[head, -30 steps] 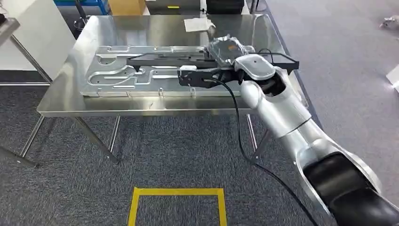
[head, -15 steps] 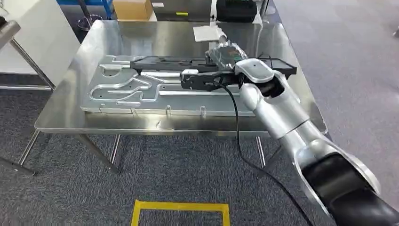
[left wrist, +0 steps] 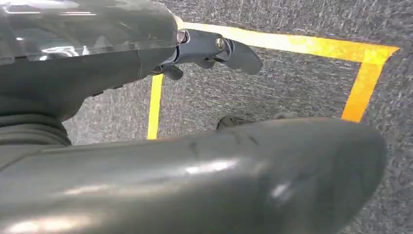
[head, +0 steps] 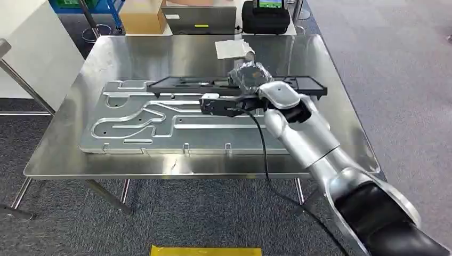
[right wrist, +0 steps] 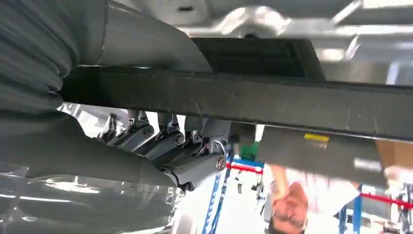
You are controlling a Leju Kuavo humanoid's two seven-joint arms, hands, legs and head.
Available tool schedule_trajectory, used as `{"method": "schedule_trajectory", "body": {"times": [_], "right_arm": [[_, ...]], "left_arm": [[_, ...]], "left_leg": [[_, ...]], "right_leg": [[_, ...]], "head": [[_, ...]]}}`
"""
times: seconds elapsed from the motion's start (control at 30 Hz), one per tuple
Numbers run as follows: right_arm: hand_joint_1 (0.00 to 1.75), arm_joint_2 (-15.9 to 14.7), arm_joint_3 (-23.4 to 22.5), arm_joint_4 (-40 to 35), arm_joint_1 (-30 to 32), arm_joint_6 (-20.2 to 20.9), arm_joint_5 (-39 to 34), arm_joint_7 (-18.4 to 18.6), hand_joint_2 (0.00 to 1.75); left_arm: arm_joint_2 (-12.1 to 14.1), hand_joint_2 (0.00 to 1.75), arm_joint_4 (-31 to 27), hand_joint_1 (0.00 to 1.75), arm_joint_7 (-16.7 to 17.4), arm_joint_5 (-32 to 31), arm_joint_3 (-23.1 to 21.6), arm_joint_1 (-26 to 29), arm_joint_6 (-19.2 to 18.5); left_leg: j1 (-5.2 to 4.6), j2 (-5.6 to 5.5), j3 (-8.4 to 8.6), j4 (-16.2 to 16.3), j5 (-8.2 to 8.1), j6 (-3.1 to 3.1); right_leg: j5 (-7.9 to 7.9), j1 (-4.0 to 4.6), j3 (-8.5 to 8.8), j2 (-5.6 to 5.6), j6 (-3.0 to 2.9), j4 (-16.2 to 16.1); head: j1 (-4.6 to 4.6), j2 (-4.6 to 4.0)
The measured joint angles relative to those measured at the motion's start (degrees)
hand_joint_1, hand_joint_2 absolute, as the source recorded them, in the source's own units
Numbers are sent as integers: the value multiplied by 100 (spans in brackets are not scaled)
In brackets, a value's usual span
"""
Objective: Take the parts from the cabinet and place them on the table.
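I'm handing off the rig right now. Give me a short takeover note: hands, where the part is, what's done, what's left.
Right hand: grips the long black part, held level above the silver stamped panel on the steel table.
Left hand: holds nothing, hanging over the carpet beside the yellow floor tape.
Done: the part is out of the cabinet and over the table.
Left: lower it, set it down, release it.

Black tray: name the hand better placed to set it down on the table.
Right. The right hand already holds the black tray above the table; the left hand hangs by the floor.
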Motion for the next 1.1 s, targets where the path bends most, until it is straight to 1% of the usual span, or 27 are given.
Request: {"method": "schedule_trajectory", "body": {"times": [0.07,0.1,0.13,0.17,0.23,0.27,0.3,0.33,0.4,0.43,0.47,0.5,0.53,0.57,0.6,0.63,0.67,0.73,0.77,0.8,0.83,0.87,0.9,0.93,0.97,1.03,1.1], "right_arm": [[175,44,2,68,89,-133,83,-44,175],[175,55,0,88,137,-158,101,-61,175],[175,88,0,162,187,-252,145,-123,175],[175,116,0,230,242,-320,167,-169,175],[175,215,2,429,433,-473,230,-256,175],[175,264,0,546,556,-514,249,-291,175],[175,319,2,655,684,-546,262,-310,175],[175,365,2,748,785,-580,276,-313,175],[175,451,4,923,879,-766,348,-299,175],[0,486,4,1030,883,-868,378,-297,175],[0,512,4,1115,879,-925,411,-297,175],[0,551,4,1211,899,-977,470,-293,175],[0,568,4,1324,928,-1032,570,-273,175],[0,582,4,1413,944,-1091,659,-251,175],[0,612,4,1486,956,-1136,734,-217,175],[0,621,4,1592,954,-1198,803,-190,175],[0,632,4,1697,951,-1266,846,-170,175],[0,634,4,1879,974,-1362,883,-173,175],[0,634,2,1954,988,-1405,892,-179,175],[0,634,-4,2022,995,-1456,899,-184,175],[0,634,-15,2055,978,-1482,907,-208,175],[0,634,-24,2094,964,-1491,916,-210,175],[0,634,-28,2120,953,-1497,927,-214,175],[0,634,-31,2138,934,-1500,936,-216,175],[0,632,-43,2149,914,-1498,942,-214,175],[0,636,-92,2175,917,-1489,951,-223,175],[0,634,-125,2177,912,-1484,953,-247,175]], "left_arm": [[-4,0,0,0,4,-4,0,-12,55],[-18,0,0,0,4,-9,0,-15,57],[-15,0,0,0,7,-15,2,-21,74],[-11,0,0,0,13,-22,0,-35,87],[-11,0,0,0,37,-31,2,-57,100],[-11,0,0,0,37,-35,2,-62,103],[-11,0,0,0,39,-48,2,-65,105],[-11,0,0,0,37,-48,2,-65,105],[-26,0,0,0,24,-66,2,-66,100],[-59,0,2,0,15,-66,0,-64,98],[-66,175,2,0,6,-66,0,-78,98],[-66,175,2,0,2,-72,0,-81,103],[-66,0,2,0,11,-90,0,-80,118],[-68,0,2,0,20,-112,-2,-81,140],[-66,0,2,0,24,-122,-2,-82,155],[-63,0,2,0,28,-111,-2,-76,151],[-63,0,2,0,35,-74,-2,-75,140],[-63,0,2,0,37,-42,0,-70,129],[-66,0,2,0,37,-26,0,-62,125],[-66,0,2,0,37,-15,2,-55,118],[-63,0,2,0,37,-9,4,-51,118],[-59,0,2,0,37,2,11,-51,118],[-55,0,2,0,37,15,24,-56,118],[-55,0,2,0,37,31,31,-63,118],[-55,0,2,0,37,41,33,-72,118],[-57,0,2,0,37,52,37,-70,118],[-59,0,2,0,35,57,42,-70,118]], "left_leg": [[-15,-6,6,8,-27,53],[17,-1,33,-29,-25,77],[18,0,60,-36,-47,110],[19,1,72,-35,-65,138],[13,0,98,-33,-104,158],[13,-3,118,-27,-127,161],[13,-9,149,-24,-154,159],[9,-18,185,-17,-184,150],[-10,-23,274,-6,-247,126],[-14,-18,285,-8,-272,109],[-41,-21,277,15,-286,80],[-24,-14,278,7,-291,51],[-13,-11,290,-5,-298,22],[-12,-7,306,-22,-294,-8],[-36,0,303,1,-334,-45],[-26,10,271,129,-444,-66],[-17,11,128,472,-661,-84],[11,12,-319,1443,-1111,-126],[21,13,-470,1776,-1206,-144],[33,14,-501,1835,-1152,-158],[46,16,-386,1609,-986,-168],[59,16,-151,1171,-753,-173],[75,17,166,584,-505,-176],[93,17,432,79,-426,-176],[47,0,481,34,-460,-129],[48,-5,465,47,-444,-48],[38,3,473,15,-402,40]], "right_leg": [[-46,-9,18,-3,67,-15],[-103,-27,10,-24,106,18],[-211,-26,-52,-61,131,187],[-407,-35,-238,-66,150,563],[-766,-55,-800,-71,177,1541],[-782,-57,-1003,-72,179,1823],[-636,-58,-1050,-72,173,1792],[-389,-57,-965,-73,152,1505],[231,-24,-534,-74,60,477],[310,0,-392,-81,0,119],[289,19,-354,-86,-12,36],[285,32,-352,-80,-11,42],[273,42,-350,-74,-30,43],[277,43,-341,-72,-44,27],[313,-39,-293,-85,-83,-42],[315,-39,-268,-91,-108,-69],[310,-42,-262,-97,-128,-69],[306,-33,-260,-109,-134,-65],[305,-32,-259,-109,-132,-62],[304,-33,-255,-109,-132,-57],[300,-39,-250,-104,-127,-51],[293,-45,-239,-98,-116,-43],[279,-53,-226,-88,-93,-24],[256,-53,-222,-83,-57,10],[235,-8,-237,-67,-17,46],[257,-16,-222,-59,31,27],[273,-32,-214,-46,103,14]], "head": [[-5,0],[0,0],[6,0],[4,0],[4,0],[4,0],[4,0],[4,0],[4,0],[4,0],[2,0],[4,0],[4,0],[4,0],[2,0],[4,0],[-2,0],[-2,0],[-2,0],[-2,0],[-2,0],[-2,0],[-2,0],[-2,0],[-2,0],[4,0],[4,0]]}}
